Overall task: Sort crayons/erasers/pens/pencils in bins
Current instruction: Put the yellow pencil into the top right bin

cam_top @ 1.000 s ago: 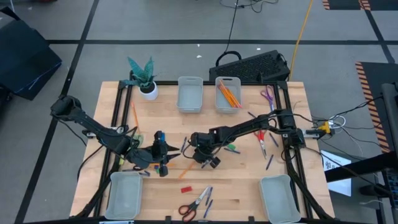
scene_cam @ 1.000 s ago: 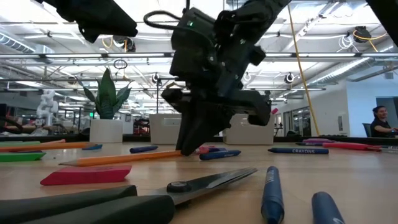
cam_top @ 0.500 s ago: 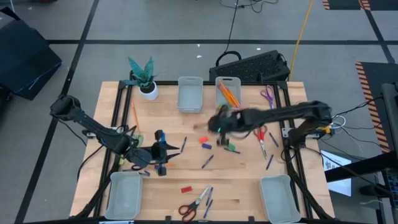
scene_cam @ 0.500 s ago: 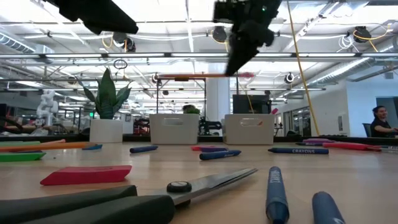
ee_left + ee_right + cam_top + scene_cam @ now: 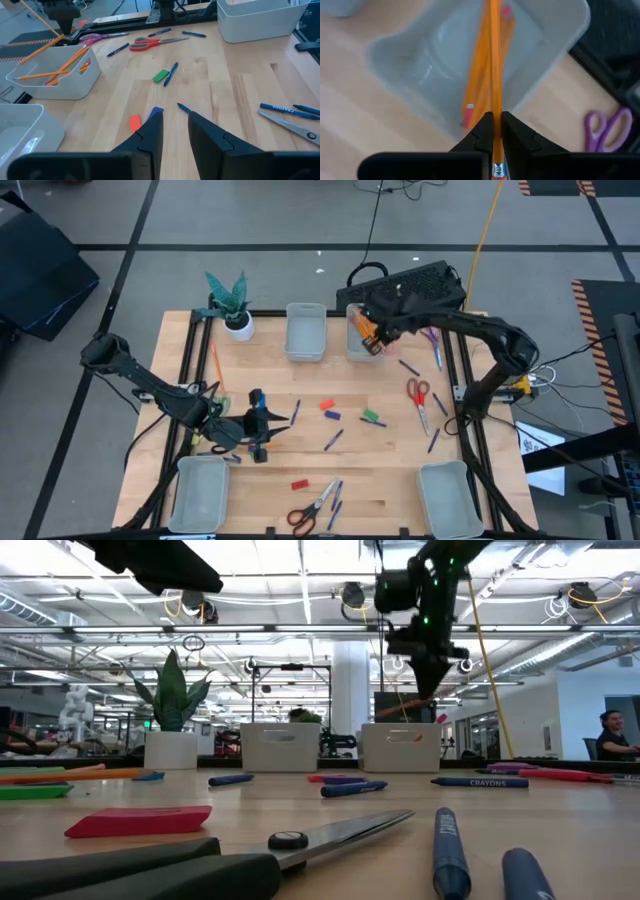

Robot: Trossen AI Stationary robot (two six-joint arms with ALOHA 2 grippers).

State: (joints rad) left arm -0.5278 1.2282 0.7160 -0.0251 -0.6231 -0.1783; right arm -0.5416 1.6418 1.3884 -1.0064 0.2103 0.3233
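From above, I see my right tool over the far bin with pencils. Its wrist view shows the tool closed on one pencil. My left tool is open, high over the worktop.

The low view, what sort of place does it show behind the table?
Probably a large open lab or workshop: rows of ceiling lights and a person seated at the far right.
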